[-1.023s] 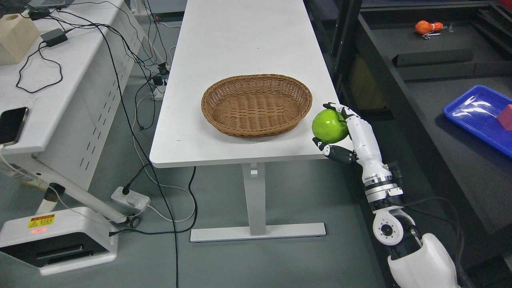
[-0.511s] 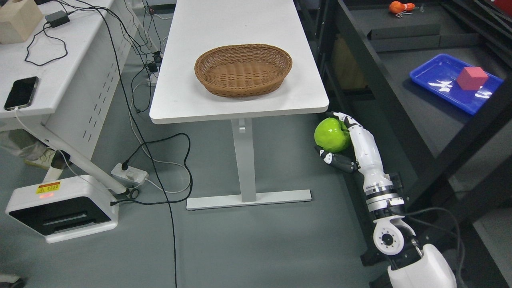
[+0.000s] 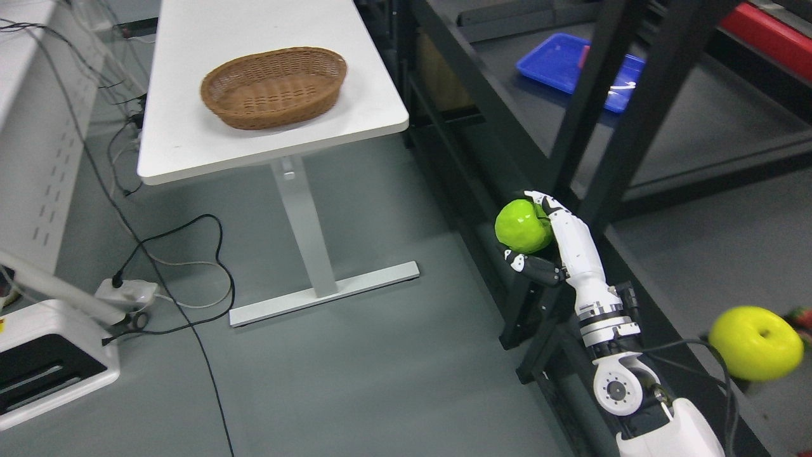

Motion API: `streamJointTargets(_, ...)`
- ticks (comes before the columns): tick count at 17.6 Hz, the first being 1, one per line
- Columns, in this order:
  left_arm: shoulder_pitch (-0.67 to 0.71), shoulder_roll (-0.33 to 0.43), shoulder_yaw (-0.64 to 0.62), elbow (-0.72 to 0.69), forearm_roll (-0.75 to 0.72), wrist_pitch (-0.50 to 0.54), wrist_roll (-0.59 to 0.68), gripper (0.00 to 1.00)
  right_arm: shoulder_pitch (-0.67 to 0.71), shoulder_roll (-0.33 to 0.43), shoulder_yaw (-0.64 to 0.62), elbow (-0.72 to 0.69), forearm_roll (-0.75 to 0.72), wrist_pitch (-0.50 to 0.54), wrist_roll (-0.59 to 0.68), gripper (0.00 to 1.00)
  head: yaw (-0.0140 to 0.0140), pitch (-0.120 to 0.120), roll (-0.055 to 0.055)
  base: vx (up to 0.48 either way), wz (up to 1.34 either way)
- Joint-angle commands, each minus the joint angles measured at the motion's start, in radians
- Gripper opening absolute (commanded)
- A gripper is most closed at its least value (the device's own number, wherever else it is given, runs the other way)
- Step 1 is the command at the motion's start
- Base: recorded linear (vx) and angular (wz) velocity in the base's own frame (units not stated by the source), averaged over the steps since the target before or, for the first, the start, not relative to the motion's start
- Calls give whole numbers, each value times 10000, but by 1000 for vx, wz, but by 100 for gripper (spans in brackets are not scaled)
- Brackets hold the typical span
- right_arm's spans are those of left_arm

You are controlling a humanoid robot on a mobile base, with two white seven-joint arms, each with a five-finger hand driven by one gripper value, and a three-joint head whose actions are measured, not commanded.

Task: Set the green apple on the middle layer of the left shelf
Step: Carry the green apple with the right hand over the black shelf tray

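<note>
Apple in hand, not on the shelf yet.
The white right hand point(image 3: 539, 238) curls its fingers around the round green apple point(image 3: 523, 225), beside the black metal shelf's front edge point(image 3: 501, 136). It is picked up; placing is left.

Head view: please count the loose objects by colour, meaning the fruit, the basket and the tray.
Green: 1, the green apple held in the right hand
Yellow: 1, the yellow apple on the shelf
Brown: 1, the wicker basket
Blue: 1, the blue tray
Red: 1, the red fruit at the right edge
Total: 5
</note>
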Motion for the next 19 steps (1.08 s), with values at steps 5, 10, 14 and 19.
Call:
streamJointTargets(5,1,176,0,-2,0,8,3,100,114,114,-52,-123,0,-89,-1,1,0,0,0,-144,-598)
streamJointTargets(10,1,176,0,13,0,8,3,100,190,206,-52,-123,0,-43,-17,1,0,0,0,-10,-354)
streamJointTargets(14,1,176,0,13,0,8,3,100,236,207,-67,-123,0,-43,-78,1,0,0,0,38,-413)
streamJointTargets(19,1,176,0,13,0,8,3,100,237,253,-82,-123,0,-28,-78,1,0,0,0,77,-758)
